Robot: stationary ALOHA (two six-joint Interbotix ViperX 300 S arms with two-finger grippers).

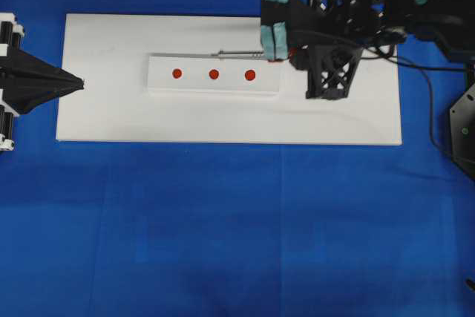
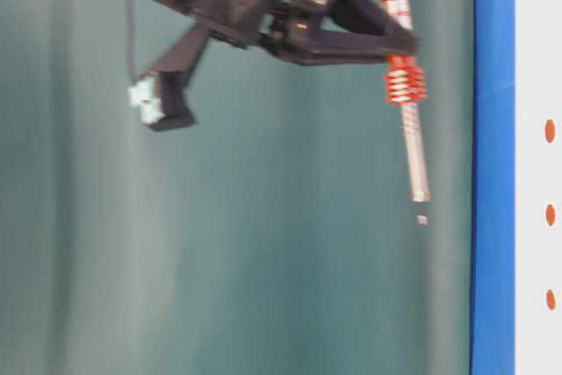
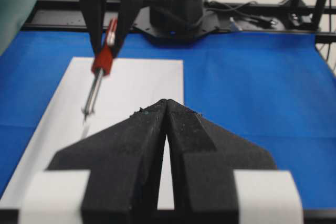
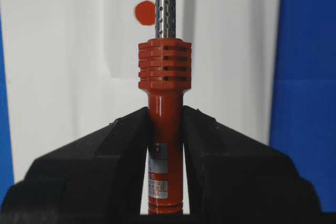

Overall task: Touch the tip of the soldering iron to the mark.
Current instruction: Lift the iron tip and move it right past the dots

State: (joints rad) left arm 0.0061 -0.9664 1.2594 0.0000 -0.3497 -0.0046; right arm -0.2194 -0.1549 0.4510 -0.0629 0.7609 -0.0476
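My right jaws (image 4: 165,129) were clamped on the red-orange handle of the soldering iron (image 4: 164,85), holding it above the white board (image 1: 104,109) with the silver shaft reaching out over the raised white strip (image 1: 159,64). Its tip hung just behind the strip's three red marks (image 1: 214,74), clear of the surface. My left jaws (image 3: 165,109) rested pressed together at the board's left edge, holding nothing.

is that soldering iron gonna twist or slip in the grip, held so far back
Likely stiff: the soldering iron juts straight from the right gripper. Its round, smooth-looking handle might rotate or slip between the pads. Being held far behind the tip, it may pivot when pressed down.
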